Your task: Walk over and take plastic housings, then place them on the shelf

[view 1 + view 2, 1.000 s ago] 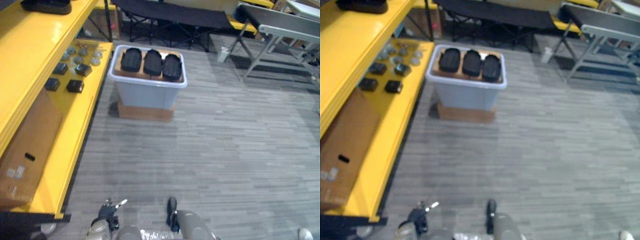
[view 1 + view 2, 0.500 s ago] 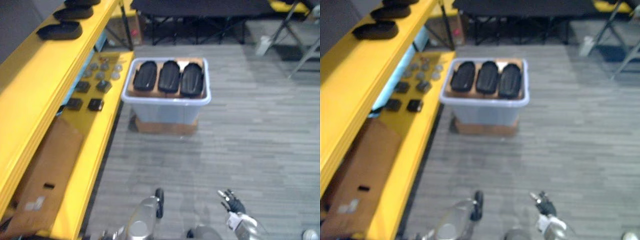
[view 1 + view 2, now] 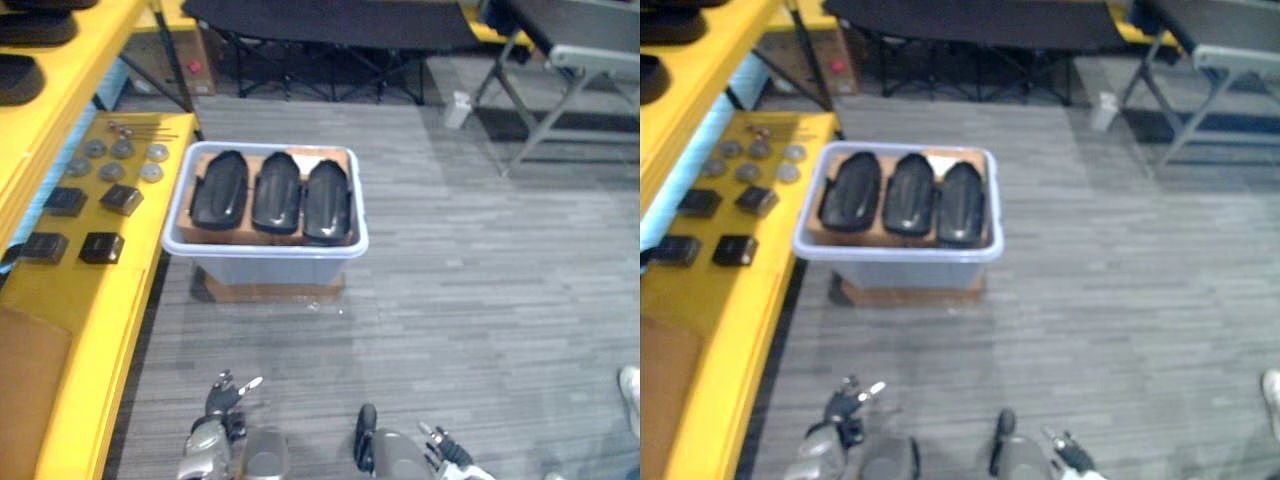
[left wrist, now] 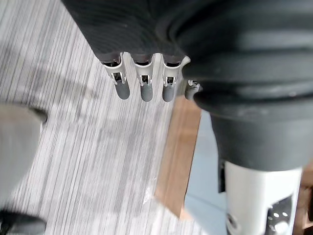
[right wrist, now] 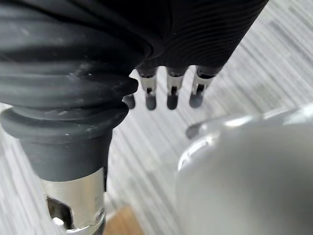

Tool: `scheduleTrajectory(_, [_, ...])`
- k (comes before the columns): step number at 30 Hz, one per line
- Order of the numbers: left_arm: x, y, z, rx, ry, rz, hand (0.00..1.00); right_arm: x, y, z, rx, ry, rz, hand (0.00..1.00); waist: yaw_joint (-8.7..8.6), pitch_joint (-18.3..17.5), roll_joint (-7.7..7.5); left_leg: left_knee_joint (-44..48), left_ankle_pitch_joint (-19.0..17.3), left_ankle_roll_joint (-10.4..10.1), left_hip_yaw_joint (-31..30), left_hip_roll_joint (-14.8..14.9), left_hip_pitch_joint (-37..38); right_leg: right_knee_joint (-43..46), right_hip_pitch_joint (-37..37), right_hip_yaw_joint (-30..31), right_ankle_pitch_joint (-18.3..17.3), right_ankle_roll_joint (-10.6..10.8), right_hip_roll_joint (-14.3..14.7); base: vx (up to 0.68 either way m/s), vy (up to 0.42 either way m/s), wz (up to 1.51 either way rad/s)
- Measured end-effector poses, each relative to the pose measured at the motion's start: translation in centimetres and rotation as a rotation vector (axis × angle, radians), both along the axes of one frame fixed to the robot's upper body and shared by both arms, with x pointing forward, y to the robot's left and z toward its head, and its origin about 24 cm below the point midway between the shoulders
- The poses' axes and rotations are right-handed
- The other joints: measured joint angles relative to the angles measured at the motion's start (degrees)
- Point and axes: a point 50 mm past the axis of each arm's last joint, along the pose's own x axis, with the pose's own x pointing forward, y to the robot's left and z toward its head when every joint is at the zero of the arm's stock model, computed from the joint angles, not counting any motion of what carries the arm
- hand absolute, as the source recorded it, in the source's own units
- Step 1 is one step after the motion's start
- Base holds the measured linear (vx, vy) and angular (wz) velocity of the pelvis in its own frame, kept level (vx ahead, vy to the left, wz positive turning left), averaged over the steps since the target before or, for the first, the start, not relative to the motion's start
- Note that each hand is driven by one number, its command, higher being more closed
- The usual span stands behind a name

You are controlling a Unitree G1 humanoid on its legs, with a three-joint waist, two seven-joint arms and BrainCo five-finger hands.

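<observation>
Three black housings (image 3: pixel 275 193) in grey bin (image 3: pixel 262 247) — my left hand (image 3: pixel 220 402), right hand (image 3: pixel 441 446) hang empty (fingers straight).

shelf (image 3: pixel 90 285): cut off at the left edge.
round parts (image 3: pixel 122 150): too small to identify.
cardboard box (image 3: pixel 275 292) under bin (image 3: pixel 265 268): mostly hidden.
right hand (image 3: pixel 445 450): cut off at the bottom edge.

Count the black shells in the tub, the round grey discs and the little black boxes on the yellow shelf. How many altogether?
Black shells in the tub: 3
Round grey discs on the yellow shelf: 6
Little black boxes on the yellow shelf: 4
Total: 13
</observation>
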Motion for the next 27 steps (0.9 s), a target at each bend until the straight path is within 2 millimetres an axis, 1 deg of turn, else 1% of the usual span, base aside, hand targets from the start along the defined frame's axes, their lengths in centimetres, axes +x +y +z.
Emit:
scheduleTrajectory(1, [0.2, -0.9, -0.2, -0.027, 0.017, -0.007, 0.00, -1.2, 0.0, -0.2, 0.008, 0.020, -0.009, 0.00, -0.40, -0.17, 0.29, -1.38, 0.49, -0.81, -1.10, 0.15, 1.91, 1.18, 1.45, -1.43, -2.13, -0.20, 0.00, 0.19, -0.170, 0.40])
scheduleTrajectory(2, [0.3, -1.3, -0.2, -0.039, 0.020, -0.008, 0.00, -1.8, 0.2, -0.3, 0.014, 0.032, -0.013, 0.00, -0.68, -0.43, 0.30, -1.36, 0.64, -1.04, -1.81, 0.15, 2.04, 2.25, 1.74, -2.35, -3.47, -0.28, -0.23, 0.20, -0.177, 0.75])
scheduleTrajectory(3, [0.2, -1.8, -0.3, -0.053, 0.026, -0.009, 0.00, -2.5, 0.5, -0.5, 0.026, 0.050, -0.023, 0.00, -0.88, -0.78, -0.04, 0.72, 1.05, -1.66, -2.75, 0.02, 1.08, 4.84, 1.78, -3.83, -6.04, -0.32, -0.99, 0.10, -0.109, 0.69])
scheduleTrajectory(4, [0.0, -1.9, -0.5, -0.056, 0.034, -0.009, 0.00, -2.7, 0.5, -0.5, 0.027, 0.055, -0.022, 0.00, -0.89, -0.84, -0.20, 3.00, 1.32, -2.00, -2.97, 0.05, -0.22, 5.52, 1.80, -4.66, -7.12, -0.43, -1.45, 0.13, -0.162, 0.86])
scheduleTrajectory(5, [-0.7, -1.7, -0.8, -0.056, 0.062, -0.005, 0.00, -2.9, 0.5, -0.5, 0.025, 0.060, -0.020, 0.00, -0.90, -0.85, -0.26, 8.52, 2.53, -2.69, -2.95, 0.43, -3.50, 6.25, 2.77, -6.20, -8.90, -0.61, -1.89, 0.10, -0.128, 0.79])
scheduleTrajectory(6, [-1.4, -1.3, -1.1, -0.047, 0.088, 0.005, 0.00, -2.9, 0.5, -0.5, 0.021, 0.058, -0.018, 0.00, -0.72, -0.69, -0.29, 13.35, 4.78, -2.93, -2.76, 0.71, -5.71, 5.37, 4.69, -7.69, -9.24, -0.76, -2.19, 0.11, -0.120, 0.74])
scheduleTrajectory(7, [-1.8, -1.1, -1.2, -0.046, 0.098, 0.020, 0.00, -2.8, 0.4, -0.5, 0.019, 0.054, -0.018, 0.00, -0.65, -0.53, -0.50, 14.14, 5.38, -2.97, -2.53, 0.77, -6.15, 4.62, 5.64, -8.30, -9.02, -0.78, -2.37, 0.11, -0.091, 0.55])
scheduleTrajectory(8, [-2.7, -0.7, -1.5, -0.050, 0.119, 0.056, 0.00, -2.5, 0.4, -0.4, 0.016, 0.042, -0.016, 0.00, -0.19, -0.70, -0.50, 11.83, 4.74, -2.53, -1.39, 0.79, -6.06, 3.70, 6.55, -9.30, -8.68, -0.90, -2.94, 0.08, -0.030, 0.38])
scheduleTrajectory(9, [-3.0, -0.7, -1.7, -0.057, 0.139, 0.072, 0.00, -1.6, -0.3, -0.1, -0.008, 0.011, -0.016, 0.00, 0.16, -0.78, 0.23, 5.29, 5.10, -2.81, -0.43, -0.11, -5.80, 3.53, 6.44, -10.05, -8.47, -0.56, -4.04, 0.07, 0.017, 0.40])
scheduleTrajectory(10, [-3.3, -0.8, -1.9, -0.062, 0.152, 0.074, 0.00, -0.8, -0.9, 0.2, -0.028, -0.018, -0.022, 0.00, 0.10, -0.60, 0.86, -1.88, 7.39, -2.89, 0.45, -1.29, -5.20, 3.46, 6.42, -10.42, -8.25, -0.08, -4.75, 0.05, 0.059, 0.31])
scheduleTrajectory(11, [-3.6, -0.7, -2.0, -0.063, 0.163, 0.077, 0.00, -0.1, -1.5, 0.6, -0.043, -0.044, -0.041, 0.00, 0.40, -0.30, 1.23, -7.09, 10.51, -1.48, 0.59, -2.66, -4.46, 3.49, 6.44, -10.23, -7.98, 0.62, -5.54, 0.05, 0.077, 0.25])
scheduleTrajectory(12, [-4.2, -0.5, -2.2, -0.065, 0.177, 0.094, 0.00, 0.4, -1.4, 0.7, -0.044, -0.062, -0.049, 0.00, 0.61, -0.11, 0.71, -10.38, 12.56, -1.27, 0.67, -4.25, -3.10, 3.06, 6.46, -9.71, -7.78, 1.40, -6.44, 0.05, 0.079, 0.33])
scheduleTrajectory(13, [-4.9, -0.2, -2.4, -0.062, 0.191, 0.101, 0.00, 0.9, -1.3, 0.9, -0.052, -0.079, -0.040, 0.00, 0.63, 0.00, 0.67, -12.41, 13.50, -0.31, 0.42, -5.58, -2.37, 1.50, 6.70, -8.46, -7.71, 2.12, -7.01, 0.05, 0.106, 0.26])
scheduleTrajectory(14, [-5.1, 0.2, -2.4, -0.068, 0.182, 0.131, 0.00, 1.3, -1.2, 1.0, -0.055, -0.092, -0.034, 0.00, 1.31, 0.85, 0.50, -11.92, 13.48, -0.30, 0.59, -5.80, -2.60, 0.23, 7.29, -8.08, -7.46, 2.28, -6.97, 0.04, 0.102, 0.15])
scheduleTrajectory(15, [-5.1, 0.9, -2.2, -0.053, 0.173, 0.133, 0.00, 1.6, -0.9, 1.1, -0.051, -0.105, -0.024, 0.00, 2.44, 1.42, 0.26, -11.74, 13.22, -0.13, 0.95, -5.86, -2.37, -1.14, 8.05, -7.72, -6.48, 2.50, -7.10, 0.02, 0.094, -0.08])
scheduleTrajectory(17, [-5.5, 1.6, -2.3, -0.032, 0.183, 0.112, 0.00, 2.3, -0.5, 1.3, -0.042, -0.131, -0.025, 0.00, 3.46, 1.83, -0.57, -12.27, 12.98, 0.07, 2.02, -5.93, -1.57, -1.24, 8.10, -7.05, -6.08, 2.87, -7.33, 0.02, 0.070, -0.20])
scheduleTrajectory(19, [-6.5, 2.0, -2.5, -0.028, 0.196, 0.136, 0.00, 3.4, -0.2, 1.8, -0.058, -0.179, 0.000, 0.00, 3.61, 1.45, -1.48, -11.65, 11.81, 0.59, 3.55, -5.88, -1.42, -0.22, 7.13, -5.67, -6.43, 3.26, -7.75, 0.02, 0.051, -0.33])
scheduleTrajectory(20, [-6.5, 2.0, -2.4, -0.027, 0.195, 0.136, 0.00, 3.7, -0.1, 2.0, -0.065, -0.188, 0.005, 0.00, 3.60, 1.42, -1.54, -11.10, 11.34, 0.67, 3.65, -5.90, -1.60, 0.09, 6.79, -5.48, -6.58, 3.45, -7.93, 0.01, 0.076, -0.26])
scheduleTrajectory(21, [-6.4, 2.0, -2.4, -0.025, 0.188, 0.127, 0.00, 3.9, -0.1, 2.1, -0.076, -0.202, 0.012, 0.00, 3.49, 1.39, -1.53, -9.17, 10.00, 1.05, 3.74, -5.93, -2.63, 0.87, 6.12, -5.42, -7.33, 3.95, -8.35, 0.00, 0.079, -0.07])
scheduleTrajectory(23, [-6.2, 2.2, -2.3, -0.018, 0.181, 0.123, 0.00, 3.5, 0.1, 1.9, -0.075, -0.182, 0.003, 0.00, 3.42, 1.16, -1.89, -6.74, 8.14, 1.60, 3.56, -6.60, -3.71, 3.49, 5.20, -5.44, -9.14, 4.73, -9.67, 0.03, 0.105, 0.05])
scheduleTrajectory(25, [-6.3, 2.6, -2.3, 0.001, 0.184, 0.115, 0.00, 2.5, 0.5, 1.3, -0.064, -0.139, -0.008, 0.00, 3.31, 0.33, -3.25, -6.13, 7.06, 2.34, 3.36, -8.65, -3.46, 6.84, 4.28, -5.40, -11.02, 5.65, -11.98, 0.09, 0.096, 0.13])
scheduleTrajectory(27, [-5.9, 3.1, -2.0, 0.054, 0.181, 0.058, 0.00, 2.4, 1.0, 1.0, -0.057, -0.125, 0.006, 0.00, 3.24, -0.24, -3.96, -6.52, 7.20, 2.64, 2.78, -9.52, -3.53, 6.54, 4.51, -5.50, -10.66, 6.00, -12.27, 0.13, 0.041, 0.16])
